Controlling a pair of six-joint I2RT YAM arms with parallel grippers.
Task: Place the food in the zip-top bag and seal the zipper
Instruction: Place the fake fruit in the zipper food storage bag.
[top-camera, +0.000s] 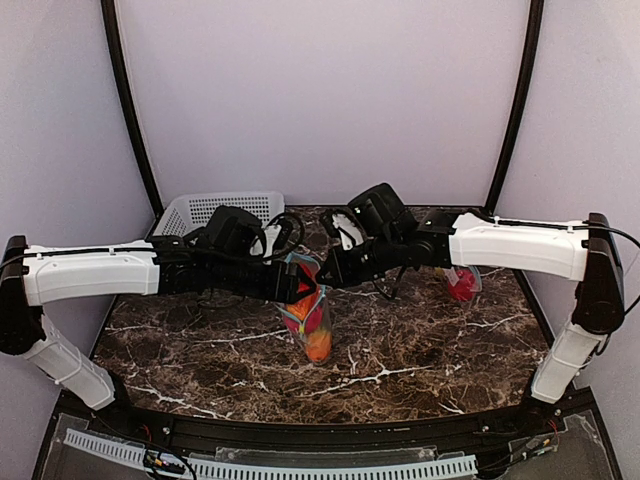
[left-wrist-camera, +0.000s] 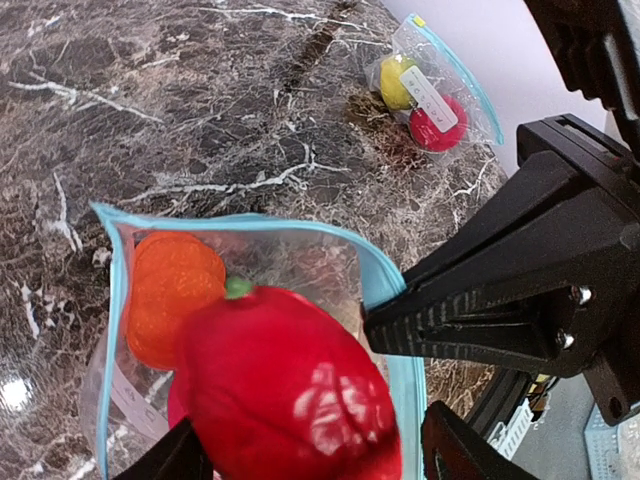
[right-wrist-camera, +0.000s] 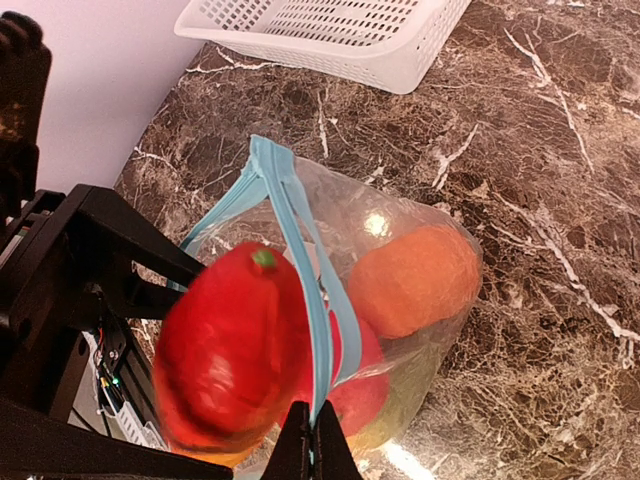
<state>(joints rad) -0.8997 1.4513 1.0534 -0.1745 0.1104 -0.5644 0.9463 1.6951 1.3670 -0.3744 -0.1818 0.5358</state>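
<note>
Red fruit (left-wrist-camera: 285, 390) between parted left fingers (left-wrist-camera: 470, 452)

- Table (top-camera: 200, 350): dark brown marble-look top with white veins, glossy (a lamp glints on it in both wrist views), black rim along the near edge.
- Basket (top-camera: 225, 210): white plastic mesh, at the back left of the table, close to the wall.
- Small bag (top-camera: 462, 284): clear, with a blue edge and a white label. It lies on the right side of the table, well apart from the basket, with a yellow and a red round piece inside.
- Walls (top-camera: 320, 90): plain pale lilac, behind and at both sides.
- Poles (top-camera: 128, 110): two, black, rising from the back corners and spreading apart toward the top.
- Strip (top-camera: 300, 467): white, slotted, along the front below the rim.
</note>
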